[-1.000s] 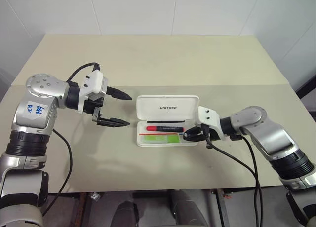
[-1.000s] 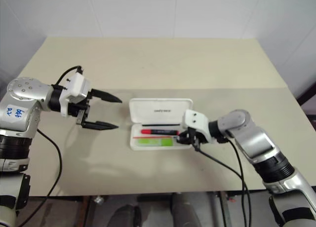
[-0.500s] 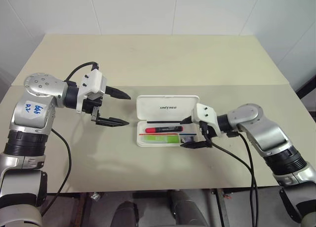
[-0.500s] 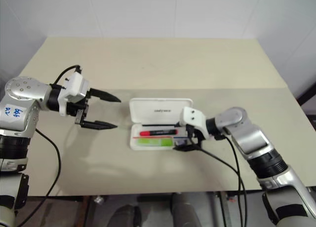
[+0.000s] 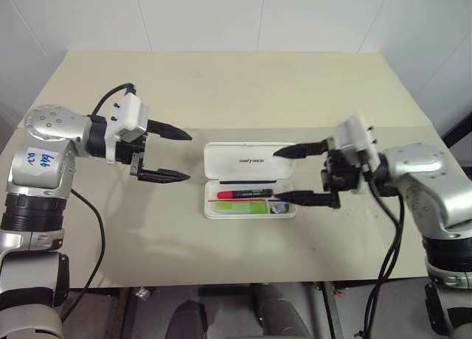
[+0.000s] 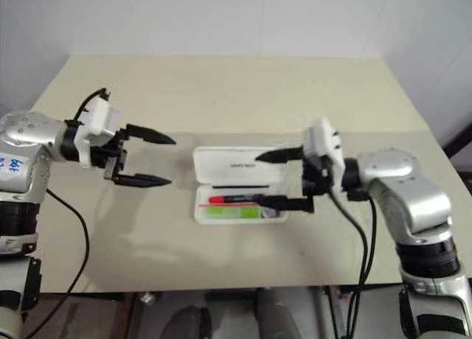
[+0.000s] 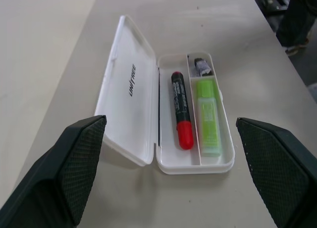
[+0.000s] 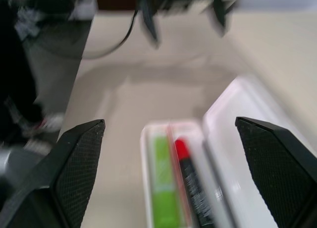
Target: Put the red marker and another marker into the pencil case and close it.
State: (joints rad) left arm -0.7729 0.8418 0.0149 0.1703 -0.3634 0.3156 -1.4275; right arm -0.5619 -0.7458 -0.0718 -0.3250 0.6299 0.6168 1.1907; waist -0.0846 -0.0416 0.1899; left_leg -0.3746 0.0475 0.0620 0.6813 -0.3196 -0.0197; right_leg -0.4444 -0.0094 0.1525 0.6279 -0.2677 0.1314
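Observation:
The pencil case [image 5: 251,161] lies open at mid-table, its lid tipped back with dark lettering showing. In its tray the red marker [image 5: 246,194] lies along the back compartment. The bright green marker [image 5: 248,206] lies in the front one, also seen as green marker [image 7: 208,117] beside the red marker [image 7: 181,109]. My right gripper [image 5: 276,175] hangs open above the case's right end, fingers pointing left, holding nothing. My left gripper [image 5: 189,157] hovers open just left of the case, empty, pointing right at it.
A small grey object [image 7: 201,65] sits in the tray's short end compartment. The beige table [image 5: 236,88] stretches bare behind and in front of the case. White tiled walls stand beyond the far edge.
My right gripper opened and rose from the tray's right end to above the case, its wrist turning. The left gripper stayed almost still.

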